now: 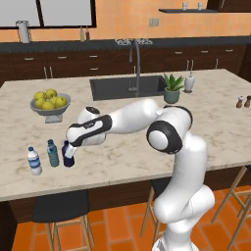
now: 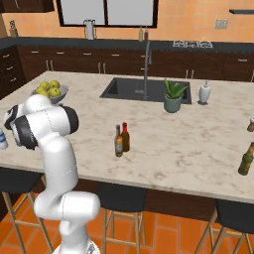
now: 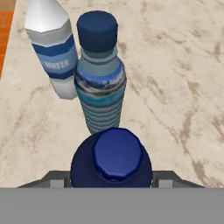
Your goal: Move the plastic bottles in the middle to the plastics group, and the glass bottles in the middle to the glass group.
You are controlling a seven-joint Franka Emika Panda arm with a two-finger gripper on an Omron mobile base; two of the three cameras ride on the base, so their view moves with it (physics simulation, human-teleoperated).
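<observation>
- Left base view: gripper [image 1: 69,153] low over the near left part of the island counter [image 1: 147,152], jaws pinching the navy bottle [image 1: 68,155] from both sides.
- Navy bottle upright, base at or just on the counter; contact with the marble not clear.
- Just beside it to the left, teal water bottle [image 1: 53,153]; further left, clear water bottle [image 1: 34,161] with blue label, both upright near the front edge.
- Behind them, grey bowl of yellow-green fruit [image 1: 49,103].
- Hand view: blue cap of the navy bottle [image 3: 112,162] between the two dark finger tips, teal water bottle [image 3: 100,76] very close beyond it, clear water bottle [image 3: 54,50] beside that.
- Right base view: brown red-capped bottle [image 2: 125,137] upright mid-counter, touching or just beside a second small brown bottle [image 2: 118,142].
- Far right in left base view: two tiny brown bottles [image 1: 243,102], well apart from the rest.
</observation>
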